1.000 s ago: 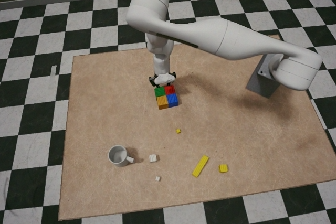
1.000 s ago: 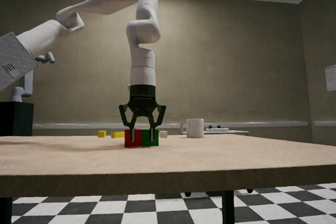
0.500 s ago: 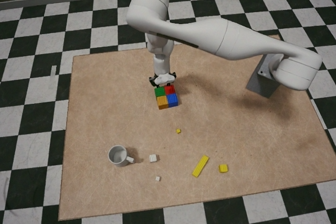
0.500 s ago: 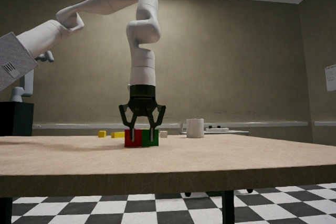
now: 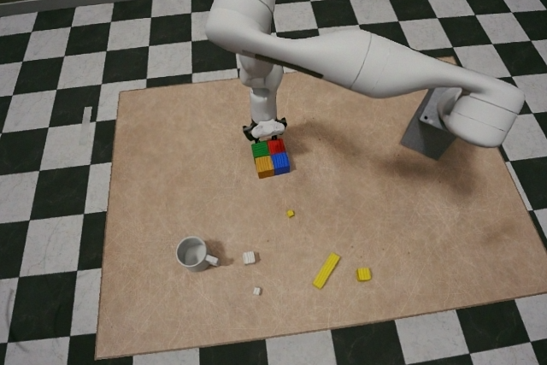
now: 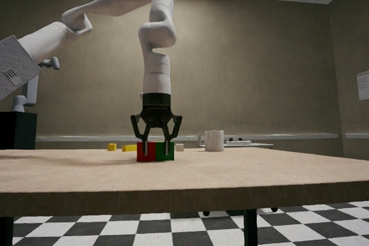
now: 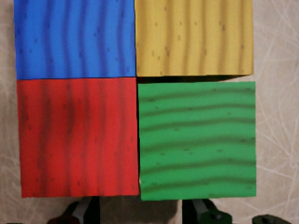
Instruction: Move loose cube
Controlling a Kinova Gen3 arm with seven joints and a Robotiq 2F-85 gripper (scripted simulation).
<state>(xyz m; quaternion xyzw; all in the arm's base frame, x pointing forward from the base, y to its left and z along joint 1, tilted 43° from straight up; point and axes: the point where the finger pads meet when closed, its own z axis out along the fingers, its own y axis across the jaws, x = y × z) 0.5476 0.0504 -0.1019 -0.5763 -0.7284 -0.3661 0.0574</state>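
Green cube (image 5: 260,149) (image 7: 198,140) is seen at the lower right of the four-cube group in the wrist view, in the open corner. Its left face is set close against the red cube (image 5: 277,146) (image 6: 151,155) (image 7: 78,137), with a thin dark line between them; whether they touch all along cannot be told. A wider dark gap is seen between it and the amber cube (image 5: 264,167) (image 7: 193,37) above, so that side is not flush. The blue cube (image 5: 280,161) (image 7: 75,37) is seen at upper left.

In the exterior view, the pincer (image 5: 265,138) (image 6: 156,154) (image 7: 140,208) is pointed down at lower centre, partly open with nothing gripped. One finger is seen in front of the red face, the other in front of the green one. The cubes are carried by the tan surface (image 5: 198,197) (image 6: 208,171).

Farther back, a yellow bar (image 5: 326,270) (image 6: 128,148) and a yellow block (image 5: 363,274) (image 6: 112,147) are seen left of the group, with a white block (image 5: 249,257) (image 6: 179,147) and a pale mug (image 5: 192,255) (image 6: 214,141) to its right. Behind everything, a brown wall (image 6: 253,73) is seen.
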